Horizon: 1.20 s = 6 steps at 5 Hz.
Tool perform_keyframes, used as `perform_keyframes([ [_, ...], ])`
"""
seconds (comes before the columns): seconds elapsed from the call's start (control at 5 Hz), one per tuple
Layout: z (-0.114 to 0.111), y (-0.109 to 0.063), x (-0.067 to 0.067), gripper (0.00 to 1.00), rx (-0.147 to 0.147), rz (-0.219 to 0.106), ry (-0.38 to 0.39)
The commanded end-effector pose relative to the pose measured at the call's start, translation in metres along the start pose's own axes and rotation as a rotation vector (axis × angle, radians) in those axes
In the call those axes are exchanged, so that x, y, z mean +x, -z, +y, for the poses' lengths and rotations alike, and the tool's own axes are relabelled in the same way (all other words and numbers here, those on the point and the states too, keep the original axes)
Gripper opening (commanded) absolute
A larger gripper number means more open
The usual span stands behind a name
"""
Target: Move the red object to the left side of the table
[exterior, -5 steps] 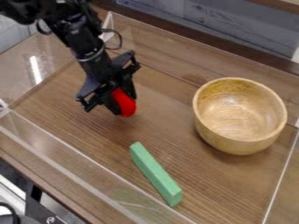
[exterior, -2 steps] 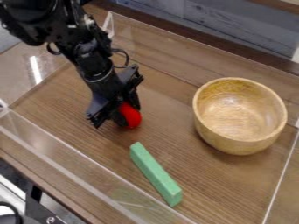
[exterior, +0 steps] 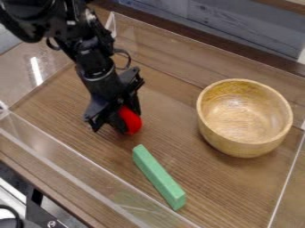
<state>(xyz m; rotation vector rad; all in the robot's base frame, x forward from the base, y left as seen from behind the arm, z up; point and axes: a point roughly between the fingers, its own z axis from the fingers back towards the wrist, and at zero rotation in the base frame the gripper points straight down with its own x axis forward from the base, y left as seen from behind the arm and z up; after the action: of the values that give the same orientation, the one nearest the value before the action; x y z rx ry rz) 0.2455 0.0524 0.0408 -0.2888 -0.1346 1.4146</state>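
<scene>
Item: small round bright-red toy fruit, the red object [exterior: 128, 121], pinched between the black fingers [exterior: 98, 117] of the robot gripper [exterior: 116, 118], the jaws clamped onto it from either side; only its red lower half shows below the fingers, the leafy top being hidden. It sits low, at or just above the brown wood-grain table [exterior: 226, 183]; contact with the surface cannot be told. Position: near the middle of the table, somewhat toward the picture's left. Neighbouring items, relative to the fingers: a flat green rectangular block [exterior: 158, 176] lies below and to the right of them, near but apart from the fruit; a round light wooden bowl [exterior: 244, 116] stands well apart to their right, empty as far as its inside shows; low clear acrylic walls [exterior: 71, 167] edge the tabletop, with bare wood between the fingers and the left wall. Progress, as a judgement: the grasp is made, so pickup counts as done. Left to do: carrying the fruit across that bare stretch to the table's left side, setting it down and letting go. Placement not yet done.
</scene>
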Motion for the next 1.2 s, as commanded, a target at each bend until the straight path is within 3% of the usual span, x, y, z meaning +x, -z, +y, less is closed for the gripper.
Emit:
perform_keyframes([
  [0.0,-0.015,-0.02,0.015,0.0,-0.049,-0.027,-0.01],
  [0.2,-0.017,-0.024,0.031,0.0,-0.052,-0.046,-0.039],
  [0.8,-0.024,0.002,0.052,0.0,-0.045,-0.081,-0.002],
  [1.0,-0.031,-0.016,0.06,0.0,-0.07,-0.082,-0.025],
])
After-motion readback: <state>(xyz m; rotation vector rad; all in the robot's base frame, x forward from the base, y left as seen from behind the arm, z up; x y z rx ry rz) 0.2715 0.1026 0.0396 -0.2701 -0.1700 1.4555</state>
